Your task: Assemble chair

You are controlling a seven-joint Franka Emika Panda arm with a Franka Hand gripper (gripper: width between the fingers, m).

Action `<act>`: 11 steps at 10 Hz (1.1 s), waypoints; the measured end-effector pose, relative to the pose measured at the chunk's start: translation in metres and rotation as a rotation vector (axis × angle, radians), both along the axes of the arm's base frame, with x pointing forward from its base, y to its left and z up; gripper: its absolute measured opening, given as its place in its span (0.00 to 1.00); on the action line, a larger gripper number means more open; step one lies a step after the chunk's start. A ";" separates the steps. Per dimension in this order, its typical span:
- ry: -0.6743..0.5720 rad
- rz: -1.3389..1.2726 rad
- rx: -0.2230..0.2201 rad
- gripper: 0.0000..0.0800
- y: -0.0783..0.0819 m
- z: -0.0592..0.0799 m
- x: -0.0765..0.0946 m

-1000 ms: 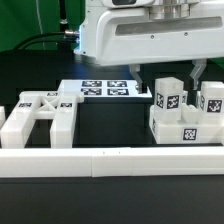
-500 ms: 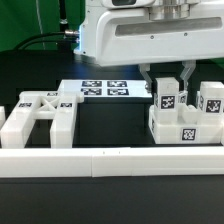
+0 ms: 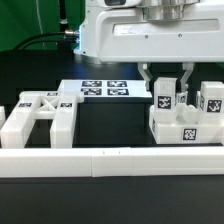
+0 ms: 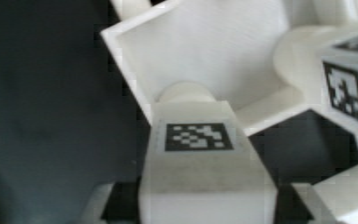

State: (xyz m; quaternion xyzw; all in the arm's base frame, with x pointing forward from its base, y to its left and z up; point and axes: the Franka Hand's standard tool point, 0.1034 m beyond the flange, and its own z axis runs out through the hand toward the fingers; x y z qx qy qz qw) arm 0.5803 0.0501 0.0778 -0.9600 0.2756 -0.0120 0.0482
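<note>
A black table [image 3: 112, 125] is seen, on which the marker board [image 3: 105, 90] lies flat; every place below is given from that board. The white body of the robot arm [image 3: 125, 35] is held above the board and partly behind it.

A long low white rail [image 3: 110, 163] is laid across the table on the camera's side of the board, well apart from it.

The chair is found in loose parts on both sides of the board. A chair frame [image 3: 40, 118] with a crossed brace on top is set near the board, toward the exterior view's left and a little nearer the camera. A chair base block [image 3: 165, 128], marked with a square tag on its front, is placed just beside the board toward the exterior view's right.

Two upright pieces are stood on that block. The chair post [image 3: 166, 98], tagged on its face, is the nearer one to the board. The second chair post [image 3: 212, 100] is set farther from the board, at the exterior view's right edge.

The gripper [image 3: 167, 84] is lowered over the chair post, and its fingers [image 3: 149, 80] are closed against the post's two sides. In the wrist view the top of that post is seen between the fingers.
</note>
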 end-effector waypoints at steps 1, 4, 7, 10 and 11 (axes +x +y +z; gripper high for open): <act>0.011 -0.105 0.004 0.36 0.002 0.000 -0.001; 0.014 -0.401 0.032 0.36 0.002 -0.001 0.000; 0.042 -0.614 0.047 0.48 0.003 -0.002 0.000; 0.038 -0.558 0.043 0.65 0.002 -0.001 0.000; 0.037 -0.528 0.042 0.78 0.003 -0.001 0.000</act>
